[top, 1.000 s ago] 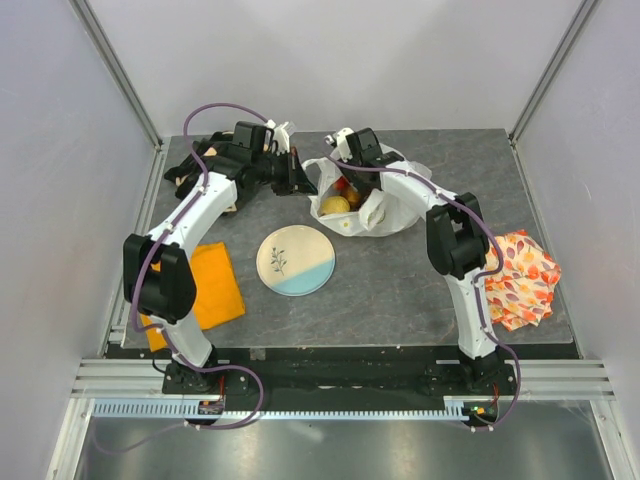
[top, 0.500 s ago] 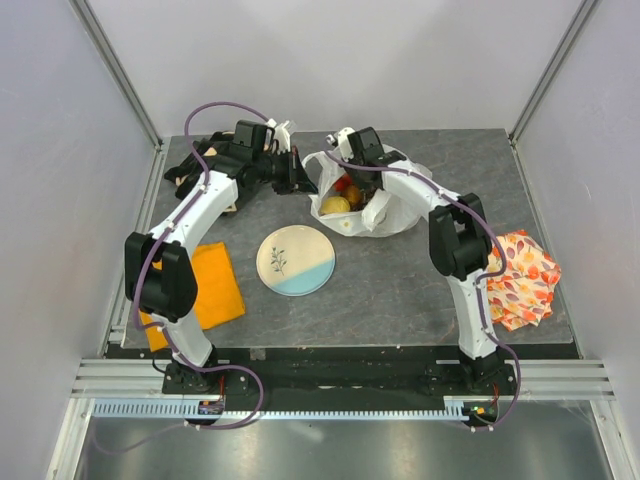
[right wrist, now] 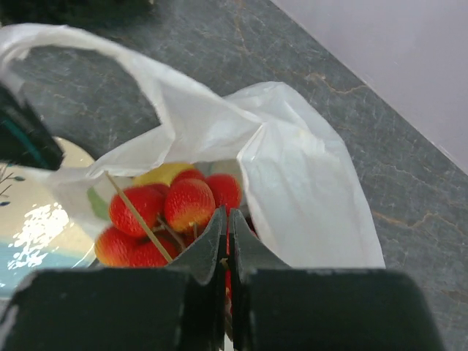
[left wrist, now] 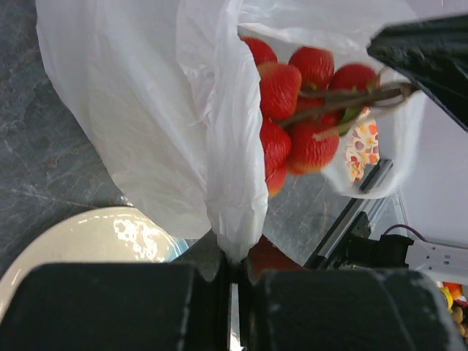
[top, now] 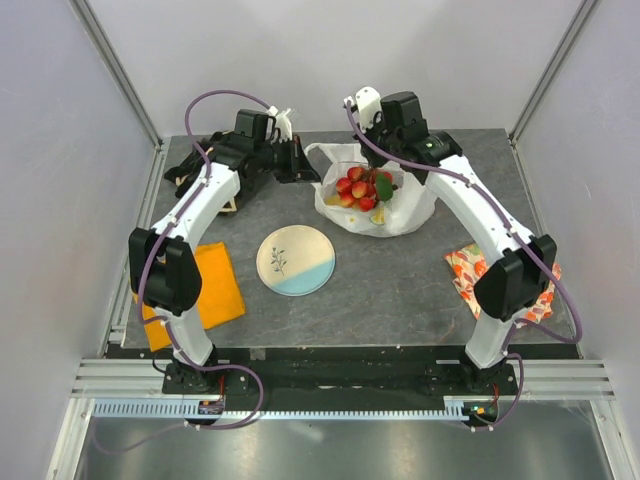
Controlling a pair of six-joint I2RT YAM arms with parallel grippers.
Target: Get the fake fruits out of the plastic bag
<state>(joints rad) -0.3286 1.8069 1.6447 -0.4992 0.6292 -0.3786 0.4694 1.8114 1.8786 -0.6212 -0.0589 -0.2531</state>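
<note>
Red berry cluster [right wrist: 172, 212], one, pinched by right end effector [right wrist: 225, 228]; left end effector [left wrist: 234, 269] pinches one plastic bag [left wrist: 146, 110].

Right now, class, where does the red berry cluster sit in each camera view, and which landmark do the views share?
Top external: red berry cluster upper centre, at the plastic bag mouth.
Left wrist: cluster upper right.
Right wrist: cluster lower left of centre.
Shared landmark: the plate.

The berry cluster [right wrist: 172, 212] hides most of the lemon [right wrist: 162, 174]
</note>
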